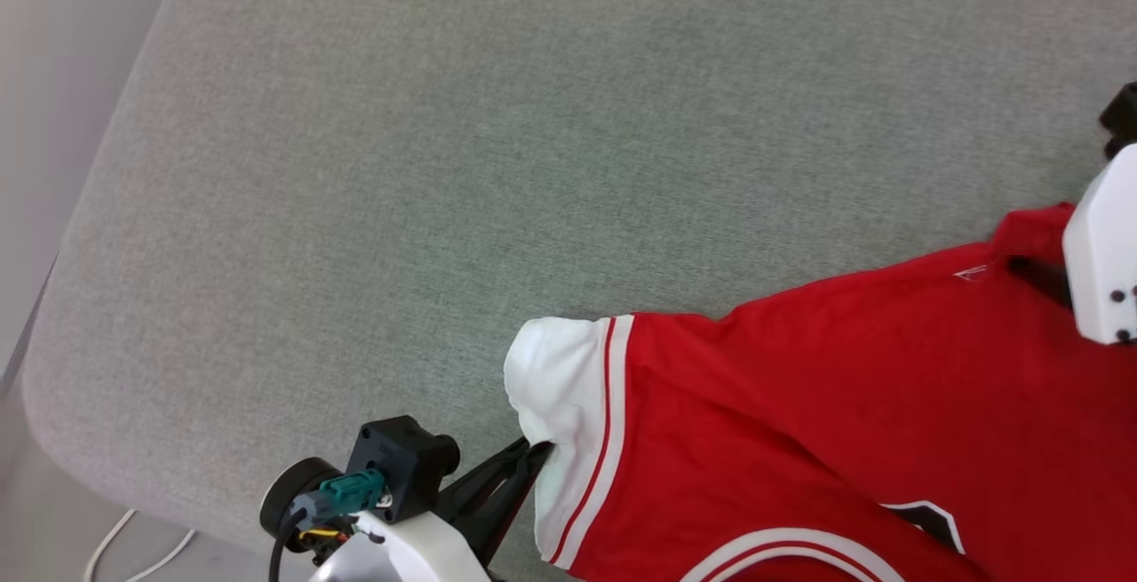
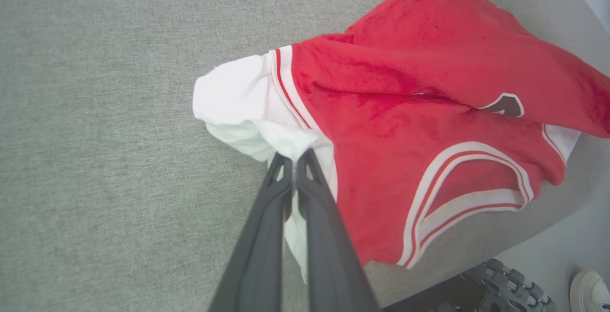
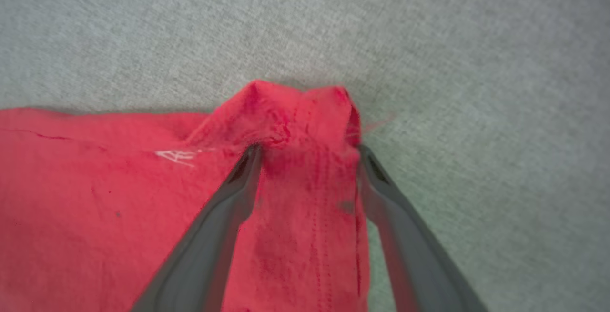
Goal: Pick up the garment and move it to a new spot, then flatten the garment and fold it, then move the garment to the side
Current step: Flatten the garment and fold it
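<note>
The garment [image 1: 799, 404], a red jersey with a white sleeve, lies rumpled on the grey padded surface [image 1: 444, 164] at the near right. My left gripper [image 1: 536, 451] is shut on the white sleeve's lower edge; in the left wrist view its fingers [image 2: 294, 159] pinch that white fabric, beside the red body [image 2: 405, 112] and the striped collar [image 2: 467, 193]. My right gripper [image 3: 307, 147] stands open, its fingers on either side of a raised red corner of the garment [image 3: 295, 121]. Its white housing [image 1: 1101, 244] sits at the right edge of the head view.
The grey surface stretches wide to the left and far side, with a rounded edge at the near left [image 1: 53, 404]. A white cable [image 1: 133, 546] lies on the floor below it. A white shoe [image 2: 591, 293] and a dark ridged part [image 2: 505, 288] show beyond the surface's near edge.
</note>
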Tool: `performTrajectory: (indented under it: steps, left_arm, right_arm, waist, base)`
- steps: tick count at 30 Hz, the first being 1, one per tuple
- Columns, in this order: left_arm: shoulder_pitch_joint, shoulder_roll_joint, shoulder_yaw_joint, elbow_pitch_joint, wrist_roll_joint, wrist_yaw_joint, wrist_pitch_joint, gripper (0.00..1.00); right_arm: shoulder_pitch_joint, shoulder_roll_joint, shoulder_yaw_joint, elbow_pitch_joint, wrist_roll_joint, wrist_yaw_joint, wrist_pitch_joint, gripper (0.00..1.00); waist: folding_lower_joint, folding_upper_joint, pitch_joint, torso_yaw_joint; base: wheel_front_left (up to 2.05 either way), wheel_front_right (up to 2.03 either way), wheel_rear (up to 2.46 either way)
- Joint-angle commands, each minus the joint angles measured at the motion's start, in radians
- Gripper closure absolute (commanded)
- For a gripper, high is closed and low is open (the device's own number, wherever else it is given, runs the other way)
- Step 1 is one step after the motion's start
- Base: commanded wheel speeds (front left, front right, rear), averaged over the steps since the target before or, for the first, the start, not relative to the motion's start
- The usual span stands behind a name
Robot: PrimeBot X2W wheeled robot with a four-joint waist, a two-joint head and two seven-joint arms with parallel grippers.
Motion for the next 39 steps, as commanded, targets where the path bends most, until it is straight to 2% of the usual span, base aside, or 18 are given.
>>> performTrajectory:
  steps: [1, 10, 11, 12, 15, 24, 33, 39]
  left_arm:
    - [-0.013, -0.009, -0.003, 0.008, 0.002, -0.006, -0.008, 1.00]
    - [-0.029, -0.032, -0.021, 0.044, -0.007, -0.024, -0.026, 1.00]
    - [-0.031, -0.033, -0.022, 0.047, -0.007, -0.024, -0.026, 1.00]
    - [-0.032, -0.034, -0.022, 0.050, -0.009, -0.025, -0.025, 1.00]
    - [-0.027, -0.029, -0.023, 0.057, -0.015, -0.029, -0.022, 1.00]
    - [-0.008, 0.000, -0.001, 0.055, -0.022, -0.019, -0.025, 1.00]
    - [0.035, 0.065, 0.081, 0.015, -0.044, 0.037, -0.026, 1.00]
    - [0.030, 0.113, 0.162, -0.036, -0.037, 0.071, -0.055, 1.00]
  right_arm:
    - [0.000, -0.006, 0.015, 0.026, -0.001, 0.000, -0.002, 0.00]
    - [0.079, -0.029, 0.094, 0.104, 0.026, 0.000, -0.005, 0.00]
    - [0.086, -0.030, 0.103, 0.109, 0.029, 0.000, -0.002, 0.58]
    - [0.093, -0.035, 0.114, 0.109, 0.032, 0.000, 0.001, 1.00]
    - [0.097, -0.051, 0.126, 0.104, 0.040, 0.000, -0.006, 1.00]
    - [0.046, -0.061, 0.113, 0.099, 0.055, 0.000, -0.142, 1.00]
    - [-0.032, -0.060, 0.142, 0.078, 0.101, 0.000, -0.356, 1.00]
    - [-0.067, -0.056, 0.158, 0.032, 0.147, 0.000, -0.437, 1.00]
  waist:
    - [-0.0001, 0.0000, 0.020, 0.022]
    - [-0.0001, 0.0000, 0.036, 0.056]
    - [-0.0001, 0.0000, 0.036, 0.057]
    - [-0.0001, 0.0000, 0.035, 0.059]
    - [-0.0001, 0.0000, 0.022, 0.057]
    - [-0.0001, 0.0000, -0.058, 0.012]
    - [-0.0001, 0.0000, -0.184, -0.114]
    - [-0.0001, 0.0000, -0.258, -0.205]
  base:
    - [0.00, 0.00, 0.00]
    - [0.00, 0.00, 0.00]
    - [0.00, 0.00, 0.00]
    - [0.00, 0.00, 0.00]
    - [0.00, 0.00, 0.00]
    - [0.00, 0.00, 0.00]
    - [0.00, 0.00, 0.00]
    - [0.00, 0.00, 0.00]
